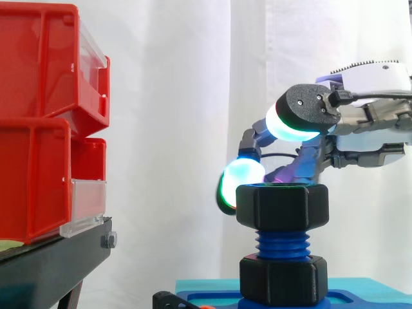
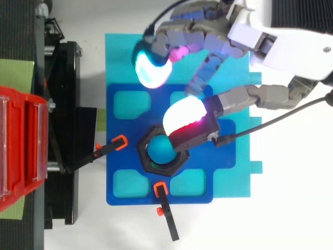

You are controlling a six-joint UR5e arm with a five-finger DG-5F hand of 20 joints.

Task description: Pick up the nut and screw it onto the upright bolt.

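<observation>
Robot hand (image 2: 223, 41) hovers at 1 o'clock of nut (image 1: 282, 206) atop bolt (image 1: 282, 244), fingers (image 2: 151, 70) loosely open, gripping nothing; one pad (image 2: 182, 114) hides part of the nut's rim

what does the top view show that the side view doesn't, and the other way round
Top view: the bolt's round blue end inside the black hexagonal nut, and teal pockets sunk in the blue plate. Side view: blue bolt threads exposed between that nut, high on the bolt, and a black hexagonal base. Both: the hand close above the nut, and red plastic bins.
</observation>
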